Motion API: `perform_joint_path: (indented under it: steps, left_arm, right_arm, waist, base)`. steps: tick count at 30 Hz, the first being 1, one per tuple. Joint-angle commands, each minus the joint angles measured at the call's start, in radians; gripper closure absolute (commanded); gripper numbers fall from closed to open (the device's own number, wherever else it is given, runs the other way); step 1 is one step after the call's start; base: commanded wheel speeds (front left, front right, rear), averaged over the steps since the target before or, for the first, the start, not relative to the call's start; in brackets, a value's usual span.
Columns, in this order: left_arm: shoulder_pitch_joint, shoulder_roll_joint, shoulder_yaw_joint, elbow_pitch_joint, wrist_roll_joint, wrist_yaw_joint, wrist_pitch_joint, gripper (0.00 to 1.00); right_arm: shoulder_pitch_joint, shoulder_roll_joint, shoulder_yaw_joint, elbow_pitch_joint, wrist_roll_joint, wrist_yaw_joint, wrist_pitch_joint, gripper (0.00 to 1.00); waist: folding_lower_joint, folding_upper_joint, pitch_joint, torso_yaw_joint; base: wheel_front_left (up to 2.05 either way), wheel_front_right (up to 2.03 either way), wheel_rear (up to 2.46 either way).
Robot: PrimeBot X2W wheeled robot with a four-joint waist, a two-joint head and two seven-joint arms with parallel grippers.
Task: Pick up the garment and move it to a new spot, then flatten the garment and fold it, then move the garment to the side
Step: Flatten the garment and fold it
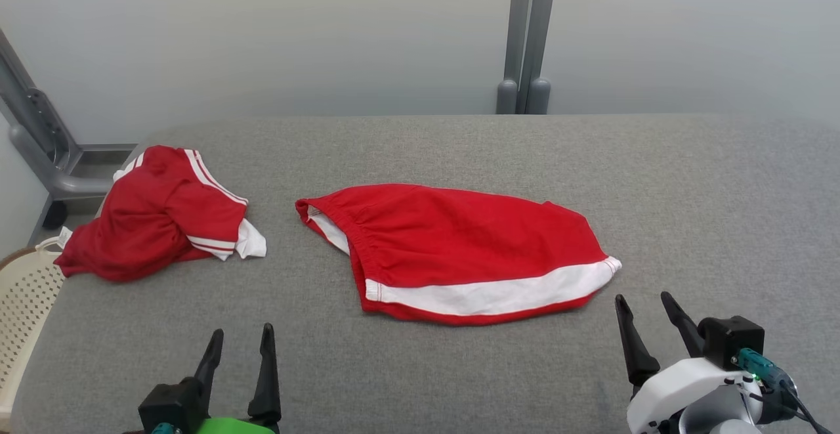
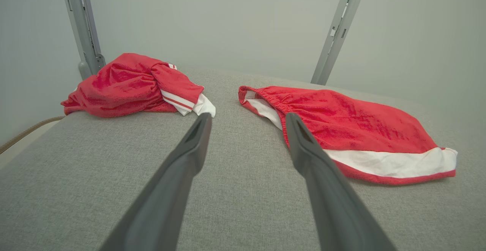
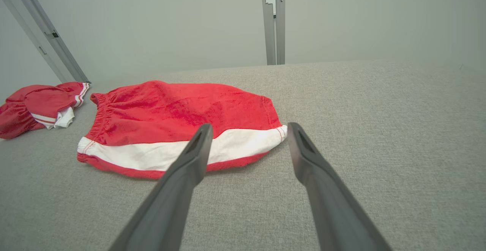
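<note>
The left claw (image 1: 241, 330) and right claw (image 1: 642, 297) hang over the near part of the grey tabletop (image 1: 459, 375), both spread apart and empty. Beyond them the red shorts (image 1: 459, 250) lie mid-tabletop. A crumpled red shirt (image 1: 157, 224) sits far left.

Lab test cell, grey padded table (image 1: 459, 368), metal posts (image 1: 528, 40), bare wall (image 1: 262, 40)

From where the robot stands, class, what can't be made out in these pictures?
Red shorts: underside, hidden against the grey table, every view.
Crumpled red garment: its kind; bunched folds hide it, head view.
Cream basket: cut off by the head view's left edge.
Left gripper: base cut by the head view's bottom edge.
</note>
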Motion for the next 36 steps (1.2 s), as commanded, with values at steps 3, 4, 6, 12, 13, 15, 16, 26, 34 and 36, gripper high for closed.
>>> perform_joint_path:
  steps: [3, 4, 6, 12, 13, 15, 16, 26, 34, 36]
  left_arm:
    - [0.032, 0.025, -0.024, 0.003, 0.024, -0.012, 0.008, 0.00]
    - [0.040, 0.033, -0.033, 0.003, 0.028, -0.020, 0.018, 0.00]
    - [0.057, 0.042, -0.043, 0.006, 0.029, -0.017, 0.035, 0.00]
    - [0.083, 0.040, -0.041, 0.016, 0.018, 0.003, 0.045, 0.00]
    - [0.087, 0.038, -0.039, 0.018, 0.014, 0.006, 0.046, 0.00]
    - [0.090, 0.038, -0.037, 0.020, 0.009, 0.009, 0.044, 0.00]
    - [0.091, 0.038, -0.038, 0.021, 0.005, 0.008, 0.046, 0.00]
    - [0.073, 0.040, -0.055, 0.021, -0.003, -0.001, 0.067, 0.00]
    - [0.048, 0.037, -0.070, 0.027, -0.010, -0.021, 0.069, 0.00]
    - [0.040, 0.035, -0.072, 0.029, -0.011, -0.021, 0.076, 0.00]
  right_arm:
    - [0.027, -0.002, -0.002, 0.007, -0.014, 0.000, 0.011, 0.00]
    - [0.034, -0.003, -0.002, 0.009, -0.016, 0.000, 0.014, 0.00]
    - [0.049, -0.003, 0.003, 0.013, -0.029, 0.000, 0.025, 0.00]
    - [0.081, -0.003, -0.005, 0.018, -0.040, 0.000, 0.036, 0.00]
    - [0.082, -0.003, -0.004, 0.018, -0.039, 0.000, 0.038, 0.00]
    - [0.087, -0.003, 0.000, 0.020, -0.031, 0.000, 0.043, 0.00]
    - [0.089, -0.003, 0.001, 0.019, -0.025, 0.000, 0.043, 0.00]
    - [0.076, -0.003, 0.007, 0.017, -0.015, 0.000, 0.053, 0.00]
    - [0.063, -0.003, 0.005, 0.019, -0.020, 0.000, 0.065, 0.00]
    - [0.061, -0.003, 0.005, 0.017, -0.017, 0.000, 0.070, 0.00]
  waist:
    - [0.0000, 0.0000, -0.010, 0.012]
    - [0.0000, 0.0000, -0.011, 0.014]
    - [0.0000, 0.0000, -0.014, 0.018]
    - [0.0000, 0.0000, -0.020, 0.022]
    - [0.0000, 0.0000, -0.020, 0.021]
    - [0.0000, 0.0000, -0.021, 0.019]
    - [0.0000, 0.0000, -0.021, 0.018]
    - [0.0000, 0.0000, -0.014, 0.012]
    - [0.0000, 0.0000, -0.004, 0.008]
    - [0.0000, 0.0000, -0.001, 0.007]
  base:
    - [0.00, 0.00, 0.00]
    - [0.00, 0.00, 0.00]
    - [0.00, 0.00, 0.00]
    - [0.00, 0.00, 0.00]
    - [0.00, 0.00, 0.00]
    - [0.00, 0.00, 0.00]
    - [0.00, 0.00, 0.00]
    - [0.00, 0.00, 0.00]
    - [0.00, 0.00, 0.00]
    - [0.00, 0.00, 0.00]
